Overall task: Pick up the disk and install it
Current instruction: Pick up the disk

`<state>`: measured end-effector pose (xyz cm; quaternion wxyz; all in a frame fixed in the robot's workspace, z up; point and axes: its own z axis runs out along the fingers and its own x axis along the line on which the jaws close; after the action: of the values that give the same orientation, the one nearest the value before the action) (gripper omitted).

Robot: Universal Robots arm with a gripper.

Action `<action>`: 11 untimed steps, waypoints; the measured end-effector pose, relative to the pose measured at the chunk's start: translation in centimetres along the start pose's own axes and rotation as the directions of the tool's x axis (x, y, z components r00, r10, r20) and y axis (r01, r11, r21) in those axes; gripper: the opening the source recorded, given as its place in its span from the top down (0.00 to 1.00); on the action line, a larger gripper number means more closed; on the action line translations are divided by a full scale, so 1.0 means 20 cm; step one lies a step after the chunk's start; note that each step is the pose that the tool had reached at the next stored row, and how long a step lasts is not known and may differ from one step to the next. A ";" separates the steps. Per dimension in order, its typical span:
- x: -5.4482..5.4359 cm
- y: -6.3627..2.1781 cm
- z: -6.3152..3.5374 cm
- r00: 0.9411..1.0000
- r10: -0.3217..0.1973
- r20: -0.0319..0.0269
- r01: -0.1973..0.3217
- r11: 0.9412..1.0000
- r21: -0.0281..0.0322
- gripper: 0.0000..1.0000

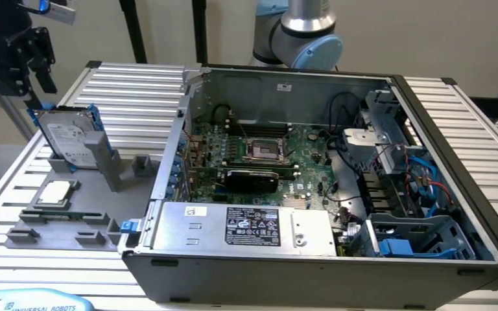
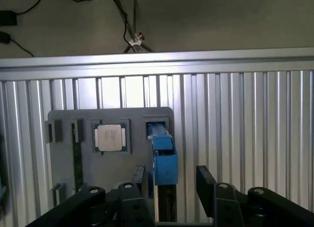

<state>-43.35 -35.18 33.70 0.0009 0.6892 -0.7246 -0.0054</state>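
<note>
The disk (image 1: 65,139) stands on edge in a grey fixture (image 1: 76,194) on the slatted table, at the exterior view's left beside the computer case. It is silver-grey with a blue carrier frame. My gripper (image 1: 39,87) hangs just above its upper end. From the wrist camera I look down along the disk's blue edge (image 2: 164,160). My gripper (image 2: 171,174) is open. One black finger (image 2: 140,178) is close to one side of the disk. The other finger (image 2: 205,178) stands clearly apart from it.
The open computer case (image 1: 456,129) lies at the exterior view's right, with a motherboard (image 1: 258,149), a grey power-supply box (image 1: 249,227) and a blue-grey drive bay (image 1: 422,240). A square processor chip (image 1: 56,191) (image 2: 111,137) rests in the same fixture (image 2: 64,158).
</note>
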 end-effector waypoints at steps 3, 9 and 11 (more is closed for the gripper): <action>0.00 0.000 0.028 1.000 0.001 0.000 -0.001 1.000 0.000 0.46; 0.00 -0.001 0.082 1.000 0.001 0.000 -0.001 1.000 0.000 0.46; 0.00 -0.001 0.100 1.000 0.001 0.000 -0.001 1.000 0.000 0.46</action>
<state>-43.35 -35.18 31.70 0.0009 0.6887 -0.7250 -0.0054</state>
